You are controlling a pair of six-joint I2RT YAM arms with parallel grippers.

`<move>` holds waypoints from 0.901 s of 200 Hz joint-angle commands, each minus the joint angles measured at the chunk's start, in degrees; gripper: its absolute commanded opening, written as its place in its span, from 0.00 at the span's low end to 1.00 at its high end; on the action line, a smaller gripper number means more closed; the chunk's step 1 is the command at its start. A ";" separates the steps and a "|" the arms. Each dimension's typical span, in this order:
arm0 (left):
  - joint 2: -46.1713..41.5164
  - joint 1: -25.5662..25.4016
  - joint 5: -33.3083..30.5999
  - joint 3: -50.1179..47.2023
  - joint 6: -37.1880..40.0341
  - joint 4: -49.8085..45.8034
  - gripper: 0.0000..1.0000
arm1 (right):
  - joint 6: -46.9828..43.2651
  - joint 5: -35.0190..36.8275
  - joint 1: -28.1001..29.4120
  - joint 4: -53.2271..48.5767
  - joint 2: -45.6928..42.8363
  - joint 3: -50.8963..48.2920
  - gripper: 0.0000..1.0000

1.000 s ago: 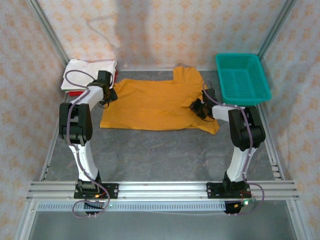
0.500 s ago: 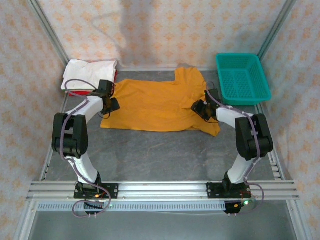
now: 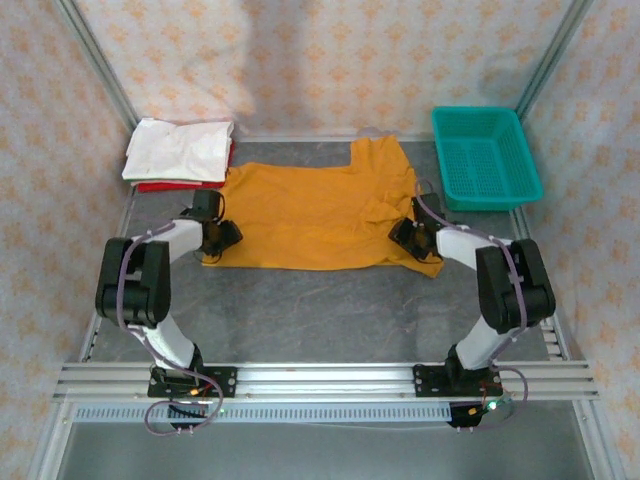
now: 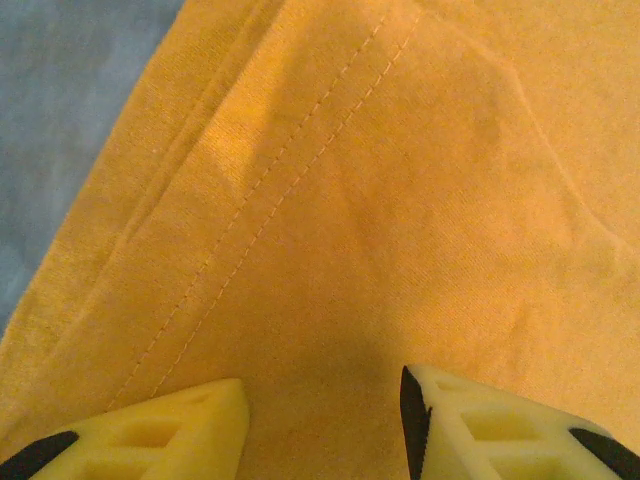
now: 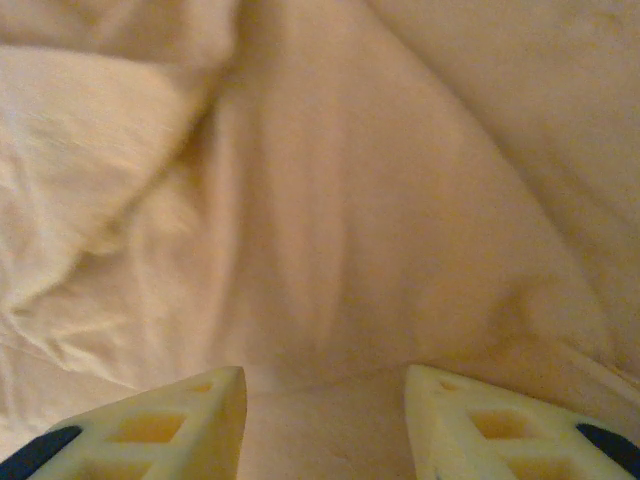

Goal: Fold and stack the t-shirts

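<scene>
Top external view gives you the orange t-shirt [image 3: 310, 205] spread flat in the middle of the table [image 3: 320, 310], plain side up. The white t-shirt [image 3: 180, 148] lies folded on the red t-shirt [image 3: 158, 186] at the far left, and the teal basket [image 3: 485, 155] stands far right. Your left gripper [image 3: 225, 238] sits low at the shirt's near left hem; your right gripper [image 3: 400, 235] sits on its rumpled near right edge. Both wrist views show jaws parted, with loose orange cloth lying between the fingers.
</scene>
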 commanded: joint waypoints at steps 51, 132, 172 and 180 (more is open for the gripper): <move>-10.01 -0.52 -2.12 -10.74 -3.04 -6.80 0.46 | -1.24 4.26 -0.67 -14.39 -11.71 -3.93 0.47; -8.42 -2.58 -2.95 -9.49 -1.62 -5.40 0.47 | -4.17 2.26 -0.59 -14.83 4.66 19.15 0.43; -7.28 -2.76 -2.90 -9.04 -1.50 -4.73 0.47 | -3.49 4.11 -1.01 -14.63 11.24 24.42 0.43; -6.97 -2.76 -2.95 -9.04 -1.43 -4.57 0.47 | -3.80 3.43 -1.04 -13.98 12.31 25.10 0.43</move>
